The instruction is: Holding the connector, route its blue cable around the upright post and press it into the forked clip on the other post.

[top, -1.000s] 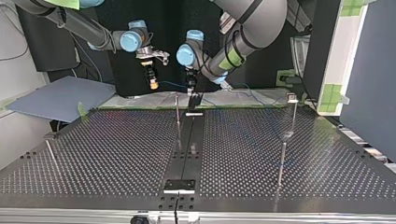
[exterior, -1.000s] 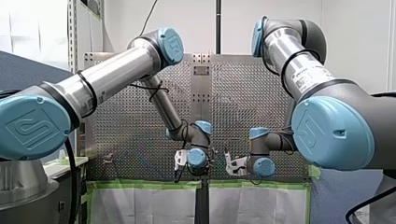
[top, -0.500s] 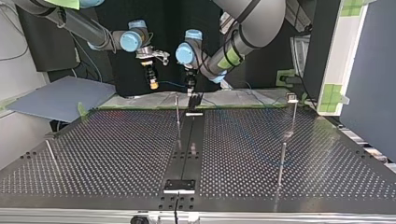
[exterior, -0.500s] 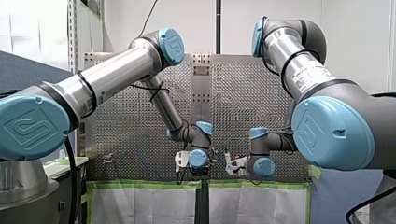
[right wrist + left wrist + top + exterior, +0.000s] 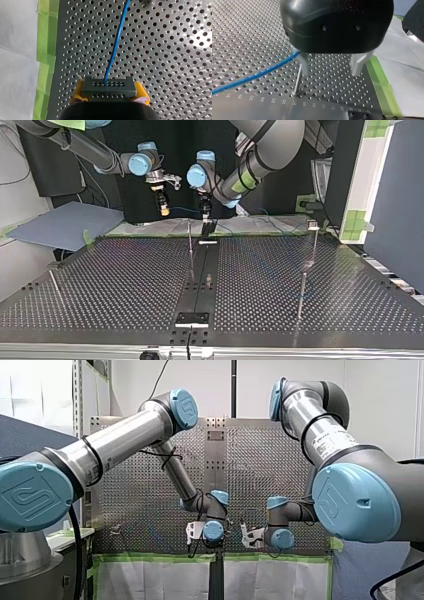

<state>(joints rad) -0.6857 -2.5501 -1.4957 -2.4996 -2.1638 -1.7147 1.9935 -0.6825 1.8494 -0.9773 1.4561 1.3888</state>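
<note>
Over the last second the left arm's wrist is seen to have shifted slightly toward the right arm in the front view, while the right arm is unchanged. This is judged to be the left jaws being lined up near the cable and a post, with the routing not yet done. The right jaws are closed on the connector (image 5: 109,86), which is gripped between yellow pads (image 5: 76,94), and the blue cable (image 5: 115,47) runs straight ahead of them over the table (image 5: 175,62). The left jaws are held wide and empty. A thin post (image 5: 297,80) stands just ahead of one metal finger (image 5: 303,63), and the cable passes on that finger's outer side. One connector, one cable and two arms are counted. In the top view four thin posts are made out, among them a capped post (image 5: 314,245) whose small head may be the forked clip.
</note>
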